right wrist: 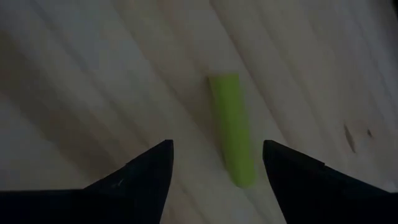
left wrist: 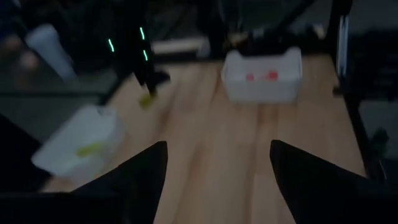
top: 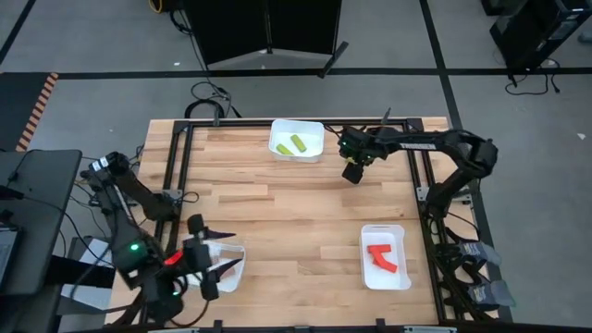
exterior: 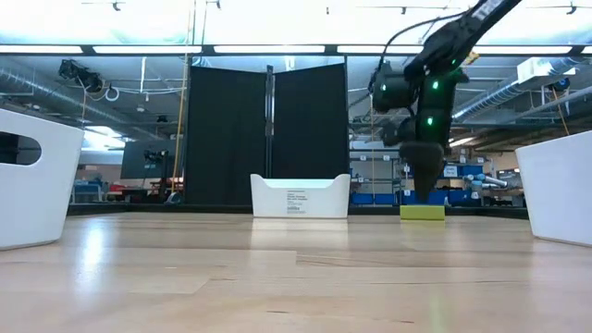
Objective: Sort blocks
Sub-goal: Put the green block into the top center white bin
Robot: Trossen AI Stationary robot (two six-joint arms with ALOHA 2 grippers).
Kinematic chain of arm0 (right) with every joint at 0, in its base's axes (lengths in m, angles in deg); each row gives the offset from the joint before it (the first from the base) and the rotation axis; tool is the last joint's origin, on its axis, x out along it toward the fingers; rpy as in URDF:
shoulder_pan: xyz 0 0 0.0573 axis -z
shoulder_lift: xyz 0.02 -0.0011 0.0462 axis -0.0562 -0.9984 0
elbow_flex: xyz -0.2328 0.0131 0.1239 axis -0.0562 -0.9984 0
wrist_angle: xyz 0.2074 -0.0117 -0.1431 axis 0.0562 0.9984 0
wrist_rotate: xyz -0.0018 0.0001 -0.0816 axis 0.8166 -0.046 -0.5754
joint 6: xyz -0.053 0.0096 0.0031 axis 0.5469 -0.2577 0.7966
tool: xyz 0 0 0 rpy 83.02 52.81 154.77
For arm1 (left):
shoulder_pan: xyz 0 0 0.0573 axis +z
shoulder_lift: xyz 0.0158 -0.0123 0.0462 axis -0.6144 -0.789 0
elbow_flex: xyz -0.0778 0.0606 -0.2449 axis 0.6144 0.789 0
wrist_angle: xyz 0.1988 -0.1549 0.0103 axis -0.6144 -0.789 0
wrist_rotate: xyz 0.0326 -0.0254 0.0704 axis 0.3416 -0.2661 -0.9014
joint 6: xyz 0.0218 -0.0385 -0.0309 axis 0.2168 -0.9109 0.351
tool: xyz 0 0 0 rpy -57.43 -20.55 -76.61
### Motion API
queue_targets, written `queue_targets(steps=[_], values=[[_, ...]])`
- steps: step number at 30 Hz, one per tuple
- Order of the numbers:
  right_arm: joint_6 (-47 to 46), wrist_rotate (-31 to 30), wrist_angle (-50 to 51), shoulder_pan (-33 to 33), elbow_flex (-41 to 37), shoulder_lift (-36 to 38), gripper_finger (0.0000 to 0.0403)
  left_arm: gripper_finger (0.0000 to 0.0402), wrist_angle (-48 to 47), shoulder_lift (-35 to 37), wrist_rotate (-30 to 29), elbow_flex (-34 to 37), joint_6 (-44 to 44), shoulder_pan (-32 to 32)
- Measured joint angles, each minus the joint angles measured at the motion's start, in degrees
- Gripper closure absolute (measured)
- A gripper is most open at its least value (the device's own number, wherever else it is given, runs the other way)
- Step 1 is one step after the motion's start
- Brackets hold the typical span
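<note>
At the counter's [top: 296, 199] one-o'clock side, we see the right gripper [right wrist: 217, 165] hanging spread open over a yellow-green block [right wrist: 233, 127] lying flat on the wood, just beside the far tray [top: 297, 141] holding two more. At seven o'clock the left gripper [left wrist: 217, 165] hangs parted over the near-left tray [top: 225, 265]. Red blocks [top: 384, 258] lie in the five-o'clock tray [top: 384, 235].

One block [right wrist: 232, 127] lies on the table [top: 296, 208] beneath the right pincer [right wrist: 217, 163], beside the far tray [top: 296, 141].

Grey floor [top: 92, 37], black partition [exterior: 268, 134], seemingly workshop.
</note>
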Motion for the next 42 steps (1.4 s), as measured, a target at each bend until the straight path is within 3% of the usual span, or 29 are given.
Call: queue_targets(steps=[4,11,14,20,23,27,31,33,42], values=[[1.98,-0.2,-0.16,2.12,0.0,-3.36,0.0147,0.0114,-0.01,0.14,-6.29,-2.0,1.98,-3.03],[4.7,1.7,-0.91,4.33,0.0,-7.69,0.0176,0.0115,-0.35,2.36,-12.39,-2.66,2.28,-7.52],[4.97,2.29,-1.18,4.63,0.18,-8.56,0.0215,0.0115,-0.48,3.23,-14.98,-2.66,2.39,-9.15],[7.56,4.43,-1.94,4.85,-0.05,-7.76,0.0335,0.0115,-3.61,4.73,-18.76,-2.66,0.68,-10.85],[7.52,3.25,-3.19,5.04,-0.07,-5.0,0.0329,0.0115,-8.53,5.06,-19.76,-2.66,-4.41,-10.86],[6.38,4.26,-7.39,4.43,-0.04,0.15,0.0329,0.0118,-19.69,6.62,-19.58,-1.4,-18.38,-10.81],[5.07,6.81,-19.78,1.9,0.07,4.34,0.0329,0.0134,-28.8,9.56,-20.08,2.94,-31.97,-10.79],[4.9,7.06,-25.69,0.68,0.1,4.65,0.0329,0.0145,-27.86,12.61,-21.32,6.63,-32.35,-10.79],[3.38,7.22,-34.15,0.36,11.24,-8.61,0.0329,0.0177,-24.7,25.53,-22.06,22.09,-39.64,-7.76]])
